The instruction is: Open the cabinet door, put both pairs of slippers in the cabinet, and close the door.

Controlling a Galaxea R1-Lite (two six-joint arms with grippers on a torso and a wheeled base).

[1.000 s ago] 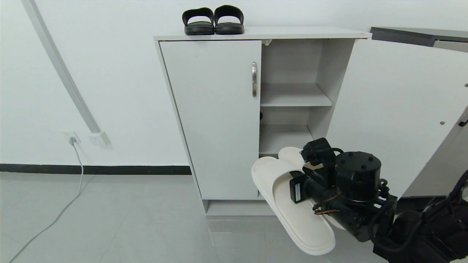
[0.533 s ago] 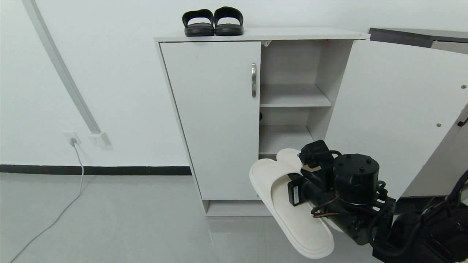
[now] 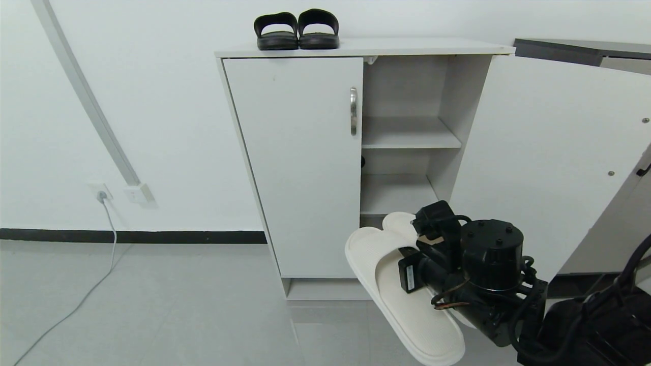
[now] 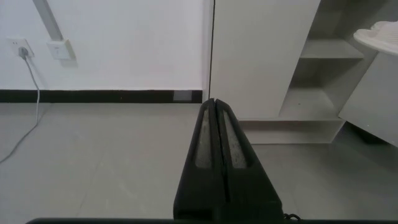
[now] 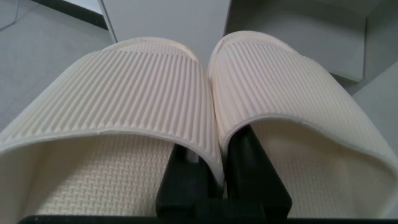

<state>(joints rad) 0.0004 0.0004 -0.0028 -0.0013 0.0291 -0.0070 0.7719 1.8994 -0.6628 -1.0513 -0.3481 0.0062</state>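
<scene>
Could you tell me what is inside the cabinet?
Two shelves show in the open right half; a small dark thing peeks past the closed left door, which hides the rest.

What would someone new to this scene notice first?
The white slippers, pinched together as a pair in the right gripper, hang low in front of the cabinet. Its right door stands wide open, while the left door is shut. The black slippers sit side by side on the cabinet's top.

Bright, even light washes the white wall point(image 3: 152, 101) and cabinet point(image 3: 295, 168), the open shelves point(image 3: 407, 133) sit in soft grey shade, and the glossy floor point(image 3: 178, 305) carries a pale reflection of the cabinet.
</scene>
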